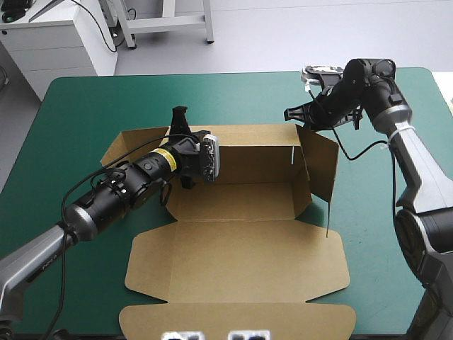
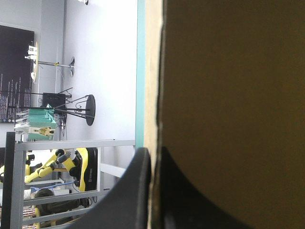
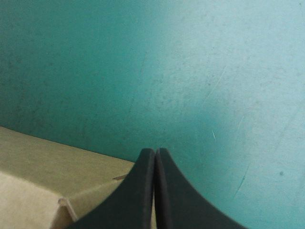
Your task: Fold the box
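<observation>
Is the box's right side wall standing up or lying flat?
Standing up: the right wall of the box rises off the teal-green cover, while the lid lies flat.

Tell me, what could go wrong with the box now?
1. The left hand pinches just the thin back wall of the brown box. A hard pull might bend the board or drag the whole box along.
2. The right hand is shut over the teal-green cover, off the box. Nothing holds the raised right side wall, so it might flop down.
</observation>
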Tool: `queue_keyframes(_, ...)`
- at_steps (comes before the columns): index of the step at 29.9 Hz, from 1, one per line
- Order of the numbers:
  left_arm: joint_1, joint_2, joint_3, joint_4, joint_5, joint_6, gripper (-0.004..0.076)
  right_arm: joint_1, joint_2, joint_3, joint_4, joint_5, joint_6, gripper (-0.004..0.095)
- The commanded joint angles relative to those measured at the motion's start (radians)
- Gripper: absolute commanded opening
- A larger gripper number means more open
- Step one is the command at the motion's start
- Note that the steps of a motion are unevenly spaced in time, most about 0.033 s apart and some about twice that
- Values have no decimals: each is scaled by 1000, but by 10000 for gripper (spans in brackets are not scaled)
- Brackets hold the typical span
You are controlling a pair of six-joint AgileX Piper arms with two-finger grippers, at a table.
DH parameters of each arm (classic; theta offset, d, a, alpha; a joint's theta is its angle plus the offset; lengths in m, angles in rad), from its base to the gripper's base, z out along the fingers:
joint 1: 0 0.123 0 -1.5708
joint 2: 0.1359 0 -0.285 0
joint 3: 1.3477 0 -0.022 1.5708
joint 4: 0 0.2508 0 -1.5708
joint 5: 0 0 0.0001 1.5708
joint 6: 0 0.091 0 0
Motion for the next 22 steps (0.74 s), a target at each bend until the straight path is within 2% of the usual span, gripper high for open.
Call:
queue_keyframes(1, -2, -38, -25, -9, -47, -16, -8, -5, -84, -6, 33, 15, -13, -14)
queue_keyframes(11, -2, -38, -25, -9, 9, -28, -8, -5, -173, 146, 31, 13, -33, -14)
queue_keyframes(16, 5, -38, -25, -6, 26, -49, -8, -5, -256, 238, 49, 8, -92, -14)
queue_keyframes(18, 9, -38, -25, -6, 24, -49, -8, -5, -292, 291, 73, -32, -135, -14)
queue_keyframes(22, 9, -38, -25, -6, 24, -49, -8, -5, -380, 426, 170, -184, -218, -14)
